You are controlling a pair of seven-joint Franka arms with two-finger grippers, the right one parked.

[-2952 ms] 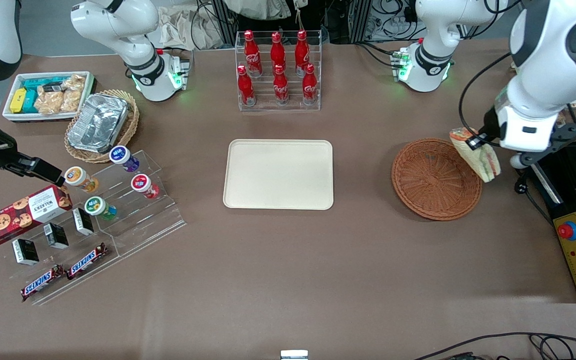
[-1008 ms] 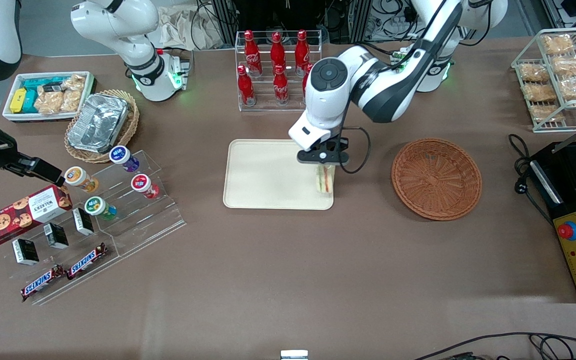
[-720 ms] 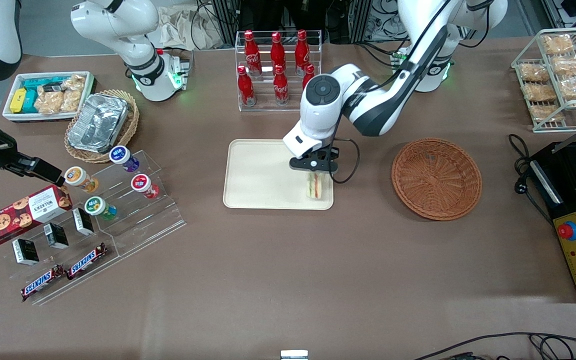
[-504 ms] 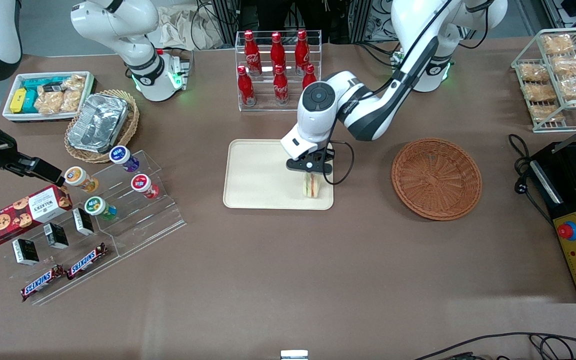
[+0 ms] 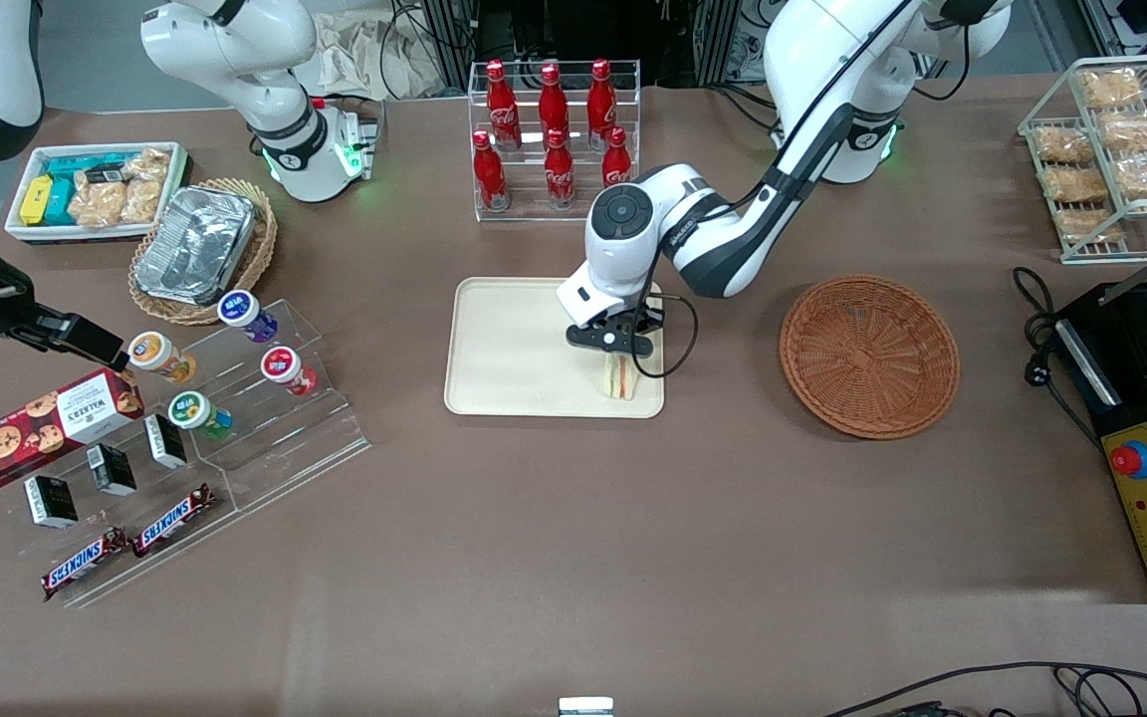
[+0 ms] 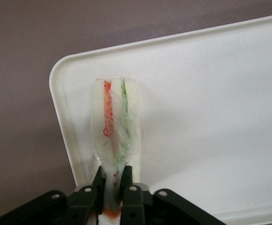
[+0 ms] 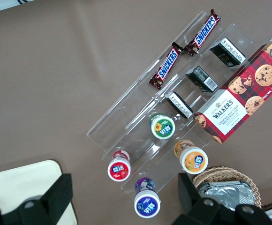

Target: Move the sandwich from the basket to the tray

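My left gripper [image 5: 619,360] is shut on the clear-wrapped sandwich [image 5: 619,378] and holds it on edge in the corner of the cream tray [image 5: 519,344] nearest the front camera, on the basket's side. In the left wrist view the black fingers [image 6: 97,190] pinch the wedge's end, and the sandwich [image 6: 115,124] with red and green filling stands over the tray [image 6: 211,108] near its rounded corner. The reddish-brown wicker basket [image 5: 869,356] lies beside the tray toward the working arm's end, with nothing in it.
A rack of red cola bottles [image 5: 554,139] stands farther from the front camera than the tray. A clear stand with yoghurt cups [image 5: 265,373], a biscuit box [image 5: 46,428], a tan basket with foil container [image 5: 200,249] lie toward the parked arm's end. A snack rack [image 5: 1116,149] stands at the working arm's end.
The gripper carried the sandwich from above the basket over to the tray, then lowered it and shifted a little toward the tray's middle. The basket is left with nothing in it.
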